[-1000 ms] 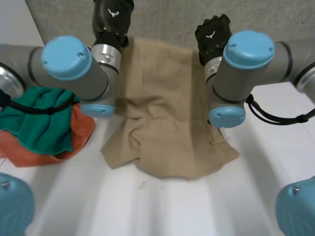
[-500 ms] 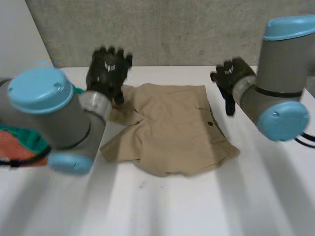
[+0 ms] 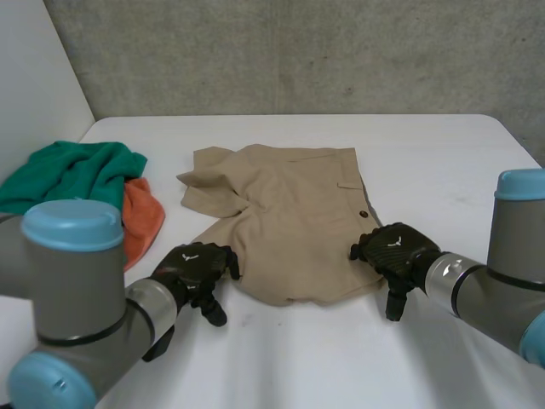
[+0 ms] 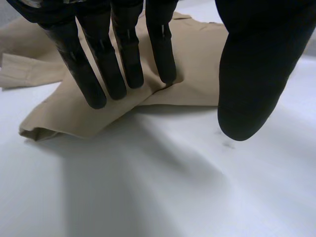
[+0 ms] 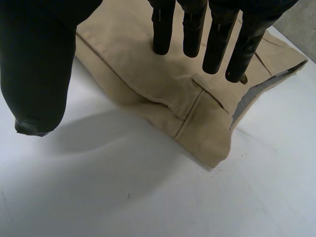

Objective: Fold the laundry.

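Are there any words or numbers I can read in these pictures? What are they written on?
No words or numbers can be read anywhere.
left hand: a small white mark on its back, too small to read.
right hand: the same kind of white mark, too small to read.
tan shorts, green cloth, orange cloth: no label or print showing.

The plain beige fabric shorts (image 3: pixel 289 221) are showing uniform tan, unpatterned, with one dark round button (image 3: pixel 364 214) near their 3 o'clock edge. At 9 o'clock on the smooth white table (image 3: pixel 443 170), a crumpled green cloth (image 3: pixel 77 175) and a crumpled orange cloth (image 3: pixel 143 217) are each showing one solid colour. The left hand (image 3: pixel 194 268) and right hand (image 3: pixel 396 251) are showing solid black.
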You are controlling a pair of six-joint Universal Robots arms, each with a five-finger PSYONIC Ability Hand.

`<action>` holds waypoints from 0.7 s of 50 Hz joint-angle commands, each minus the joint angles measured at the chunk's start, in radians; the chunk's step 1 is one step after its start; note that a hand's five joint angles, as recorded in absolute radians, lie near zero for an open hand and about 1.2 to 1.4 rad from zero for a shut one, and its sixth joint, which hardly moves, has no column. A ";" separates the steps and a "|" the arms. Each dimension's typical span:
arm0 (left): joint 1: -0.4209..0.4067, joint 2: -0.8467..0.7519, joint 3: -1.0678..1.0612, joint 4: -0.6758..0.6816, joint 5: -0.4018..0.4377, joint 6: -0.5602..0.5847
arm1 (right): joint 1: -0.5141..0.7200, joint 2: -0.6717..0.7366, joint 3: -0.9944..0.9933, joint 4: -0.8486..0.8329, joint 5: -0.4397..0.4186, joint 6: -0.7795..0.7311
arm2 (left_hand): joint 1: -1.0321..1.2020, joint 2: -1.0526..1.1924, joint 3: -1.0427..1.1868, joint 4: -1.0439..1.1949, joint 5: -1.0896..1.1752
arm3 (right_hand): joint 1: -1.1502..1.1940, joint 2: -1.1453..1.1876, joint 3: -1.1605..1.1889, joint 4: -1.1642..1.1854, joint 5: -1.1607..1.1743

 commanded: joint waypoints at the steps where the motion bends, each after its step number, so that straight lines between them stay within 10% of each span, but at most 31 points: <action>1: -0.003 -0.140 0.146 0.032 -0.002 0.008 | 0.003 0.001 0.028 -0.034 0.006 0.001 | -0.058 -0.057 -0.058 -0.055 -0.049 | 0.127 0.088 0.076 0.077 0.073; 18: -0.072 -0.344 0.438 0.046 -0.039 0.009 | 0.010 -0.011 0.028 -0.098 0.037 0.051 | -0.143 -0.142 -0.143 -0.141 -0.134 | 0.130 0.090 0.079 0.080 0.076; 28: -0.095 -0.372 0.476 0.046 -0.041 0.008 | 0.018 0.021 -0.023 -0.132 0.078 0.073 | 0.726 0.727 0.725 0.728 0.734 | 0.276 0.237 0.225 0.227 0.223; 35: -0.115 -0.321 0.453 0.040 -0.059 0.014 | 0.017 0.075 -0.064 -0.132 0.078 0.074 | 0.840 0.841 0.840 0.842 0.849 | 0.569 0.530 0.518 0.520 0.516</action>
